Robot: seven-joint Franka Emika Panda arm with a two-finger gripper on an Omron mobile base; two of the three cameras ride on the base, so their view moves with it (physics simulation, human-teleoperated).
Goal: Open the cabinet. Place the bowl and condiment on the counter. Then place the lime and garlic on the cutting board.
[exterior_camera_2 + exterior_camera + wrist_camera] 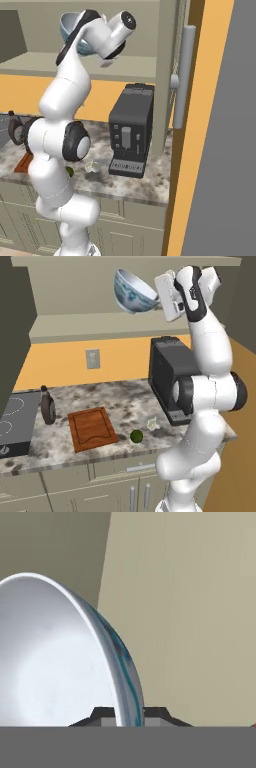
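Observation:
My gripper (pixel 160 304) is shut on the rim of the bowl (pixel 134 291), which hangs tilted above the shelf inside the open cabinet (pixel 100 326). In the hand view the bowl (pixel 60 657) stands on edge, its rim pinched between the fingertips (pixel 104 715). The condiment (pixel 48 406) stands upright on the counter (pixel 125 398), left of the cutting board (pixel 92 428). To the right of the board, on the counter, lie the lime (pixel 136 436) and the garlic (pixel 152 424). My arm partly hides the bowl (pixel 70 27) in the right base view.
A black coffee machine (pixel 170 378) stands on the counter under the cabinet, right of the garlic. A black stovetop (pixel 12 423) lies at the far left. The cabinet's right door, with its silver handle (pixel 186 65), swings out beside the machine.

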